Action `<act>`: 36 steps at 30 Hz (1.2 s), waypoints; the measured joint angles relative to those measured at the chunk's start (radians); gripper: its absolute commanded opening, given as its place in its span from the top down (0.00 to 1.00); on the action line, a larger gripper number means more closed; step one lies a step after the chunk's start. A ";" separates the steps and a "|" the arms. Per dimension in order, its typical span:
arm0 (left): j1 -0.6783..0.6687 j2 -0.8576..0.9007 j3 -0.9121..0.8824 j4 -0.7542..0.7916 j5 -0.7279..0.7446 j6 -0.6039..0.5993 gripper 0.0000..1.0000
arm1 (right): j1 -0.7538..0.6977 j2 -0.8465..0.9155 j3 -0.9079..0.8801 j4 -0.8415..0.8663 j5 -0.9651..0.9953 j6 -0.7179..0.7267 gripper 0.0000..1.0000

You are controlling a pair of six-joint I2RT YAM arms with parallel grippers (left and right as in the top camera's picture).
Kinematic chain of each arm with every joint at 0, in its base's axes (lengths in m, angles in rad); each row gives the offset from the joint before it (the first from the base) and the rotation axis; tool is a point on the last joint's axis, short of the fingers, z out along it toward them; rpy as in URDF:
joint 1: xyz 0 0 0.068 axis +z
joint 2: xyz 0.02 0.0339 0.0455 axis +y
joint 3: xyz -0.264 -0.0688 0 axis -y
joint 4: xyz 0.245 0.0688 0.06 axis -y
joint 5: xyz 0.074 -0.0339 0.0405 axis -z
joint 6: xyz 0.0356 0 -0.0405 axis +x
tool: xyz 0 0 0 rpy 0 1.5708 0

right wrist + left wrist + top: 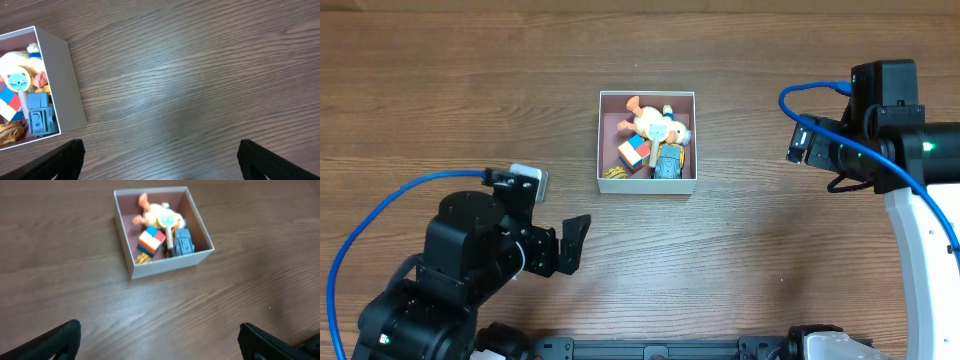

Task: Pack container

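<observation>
Container (647,185) w/ toys (655,130), L tool (159,327) + R tool (160,145) both released, empty

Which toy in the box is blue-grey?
The small truck, in a corner of the container beside the cube; the cube is red, white and blue, the plush cream and pink.

The container (599,140) has white walls and a dusty mauve-pink inside. Of the toys in it, the plush toy (650,120) is cream with orange-pink parts and lies against a separate toy with a handle and a pale teal disc (17,80) printed with a cat face; the cube (634,153) shows red, white, blue and orange patches; the toy vehicle (669,166) is grey-blue; the tangle (614,173) is golden yellow. The table (770,260) is dark brown with streaked wood grain. The left arm (470,250) is black with a bright blue cable (380,215); the right arm (880,130) is black with a white link (920,240)
</observation>
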 measured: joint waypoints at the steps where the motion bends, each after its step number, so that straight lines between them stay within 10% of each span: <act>1: 0.000 0.000 -0.003 0.015 0.000 0.019 0.00 | 0.000 0.000 0.000 0.000 0.000 0.001 0.00; 17: 0.203 -0.192 -0.596 0.674 0.129 0.179 0.00 | 0.000 0.000 0.000 0.000 0.000 0.000 0.00; 36: 0.378 -0.647 -0.960 0.907 0.166 0.228 0.00 | 0.000 0.000 0.000 0.000 0.000 0.000 0.00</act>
